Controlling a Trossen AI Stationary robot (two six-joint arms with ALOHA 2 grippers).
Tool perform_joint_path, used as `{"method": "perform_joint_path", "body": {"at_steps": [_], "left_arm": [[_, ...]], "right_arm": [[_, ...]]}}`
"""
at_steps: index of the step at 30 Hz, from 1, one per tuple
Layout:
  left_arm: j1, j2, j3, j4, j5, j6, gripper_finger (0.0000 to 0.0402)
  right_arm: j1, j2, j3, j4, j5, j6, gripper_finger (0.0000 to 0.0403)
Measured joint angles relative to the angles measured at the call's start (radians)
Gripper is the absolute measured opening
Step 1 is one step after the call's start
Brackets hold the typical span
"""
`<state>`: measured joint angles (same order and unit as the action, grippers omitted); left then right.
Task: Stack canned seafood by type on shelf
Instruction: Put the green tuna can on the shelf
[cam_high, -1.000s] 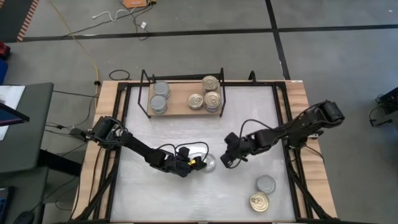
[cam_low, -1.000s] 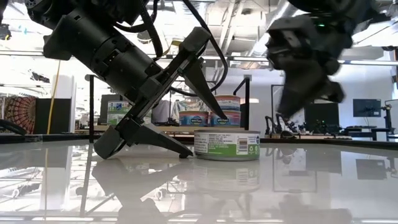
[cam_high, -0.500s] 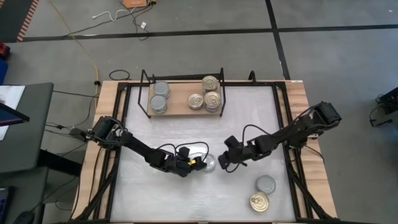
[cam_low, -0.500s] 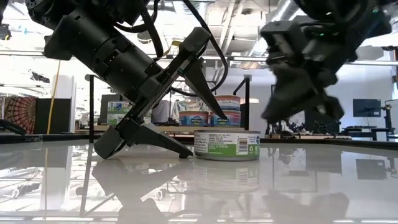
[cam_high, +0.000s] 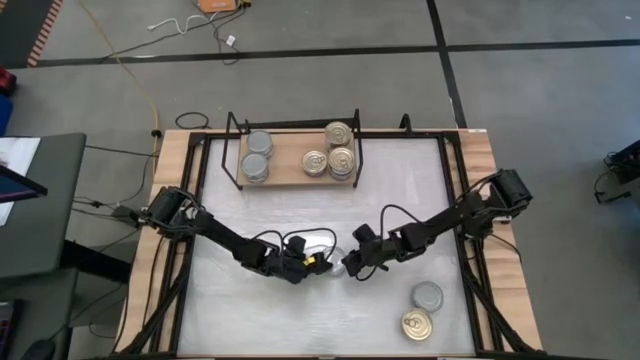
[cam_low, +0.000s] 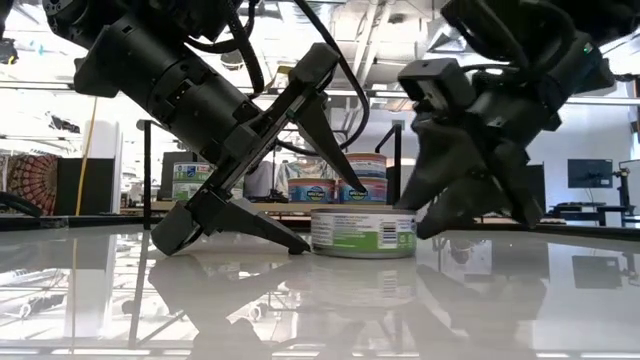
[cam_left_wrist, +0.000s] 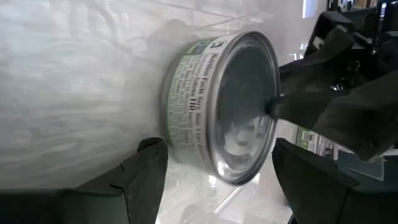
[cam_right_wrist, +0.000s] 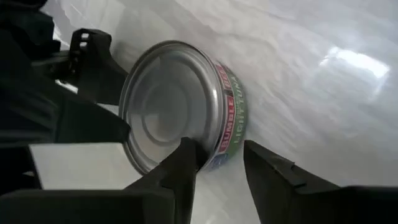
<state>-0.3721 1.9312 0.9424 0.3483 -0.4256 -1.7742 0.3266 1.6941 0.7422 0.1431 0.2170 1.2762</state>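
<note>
Fingers first: our right gripper (cam_right_wrist: 217, 171) sits low at the silver-topped can (cam_low: 363, 231) in the middle of the white tabletop (cam_high: 300, 320), its two fingers parted astride the rim, one tip over the lid and one outside the green-labelled wall, not yet closed on it. From the other side our left gripper (cam_left_wrist: 214, 165) has its fingers spread wide about the same can, released, both tips low, one on either side of the can's wall. We judge that both grippers crowd one small can, so the risk is a clash of fingertips, or the right fingers pinching only the thin rim and letting the can slip, tip, or skid across the glossy surface as the grip closes. If the left fingers are not drawn back before we lift, they could catch the can's edge. Farther off, the shelf (cam_high: 290, 176) at the far side of the table holds two grey-topped cans (cam_high: 257, 156) at its left end and three gold-topped cans (cam_high: 334, 153) at its right end. Two more cans (cam_high: 422, 310), one grey, one gold, wait near the table's front right, well apart from the grippers.
</note>
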Motion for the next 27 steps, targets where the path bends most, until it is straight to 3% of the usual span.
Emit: {"method": "perform_joint_path", "body": {"at_steps": [16,27], "left_arm": [[0.0,0.0,0.0,0.001,0.058,-0.021,0.0275],[0.0,0.003,-0.001,0.057,0.11,-0.067,0.0275]], "right_arm": [[-0.026,0.026,0.002,0.049,-0.032,-0.014,0.0027],[-0.035,0.028,0.001,0.078,-0.038,-0.028,0.0032]]}}
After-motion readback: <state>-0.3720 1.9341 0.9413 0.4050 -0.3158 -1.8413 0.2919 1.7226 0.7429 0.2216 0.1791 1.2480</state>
